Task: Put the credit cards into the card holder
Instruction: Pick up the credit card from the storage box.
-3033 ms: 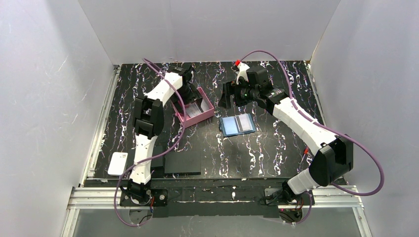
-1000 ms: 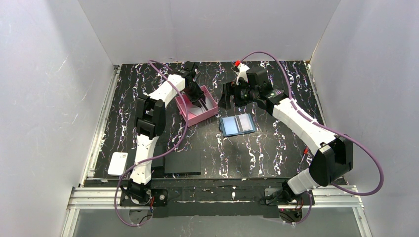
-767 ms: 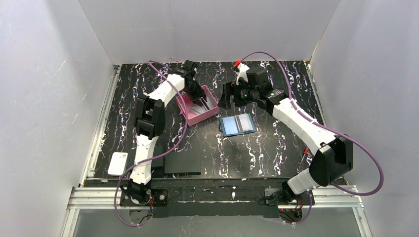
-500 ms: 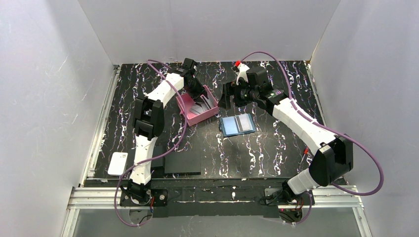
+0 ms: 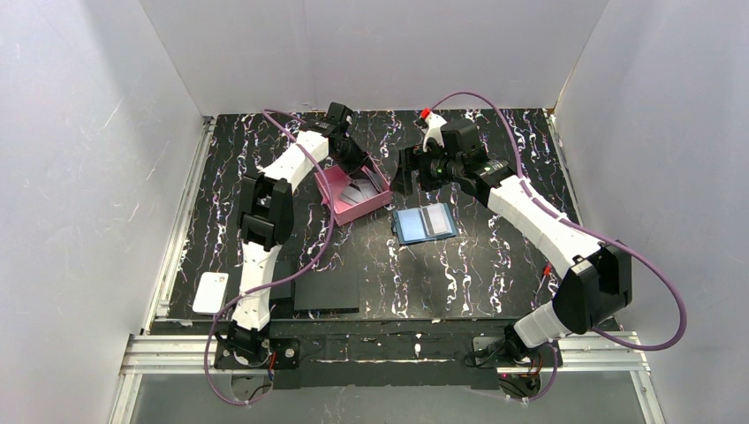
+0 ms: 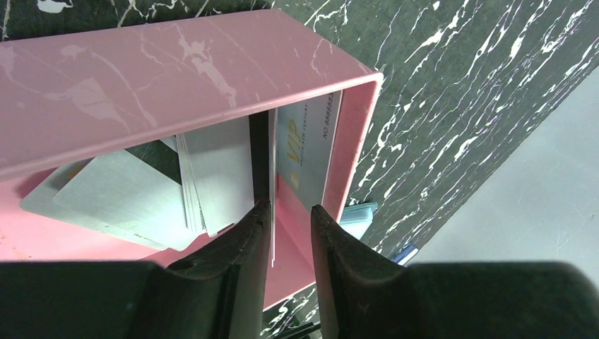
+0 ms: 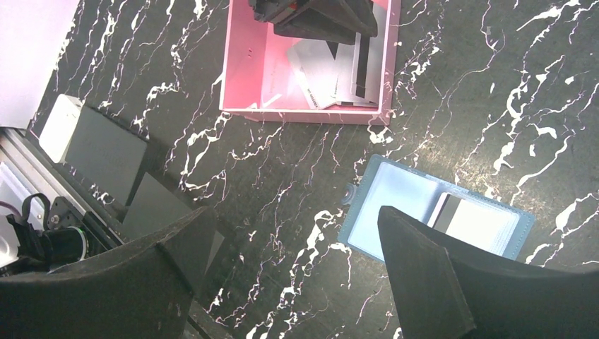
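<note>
White walls (image 5: 371,53), black marbled surface (image 5: 459,265); one card holder (image 5: 353,212), one blue case (image 5: 424,223); left hand (image 6: 288,212) slightly parted, right hand (image 7: 293,219) wide apart.

Card holder (image 6: 141,78) wall hides part of the credit cards (image 6: 212,176); my right gripper (image 7: 293,219) covers the blue case's (image 7: 395,198) edge

A card (image 6: 307,152) in the card holder (image 6: 176,78) reads "VIP" (its number line unclear).

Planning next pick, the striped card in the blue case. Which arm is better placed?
Right. Right end effector hovers open by the blue case, striped card in view beside its fingers. Left end effector is at the card holder.
</note>
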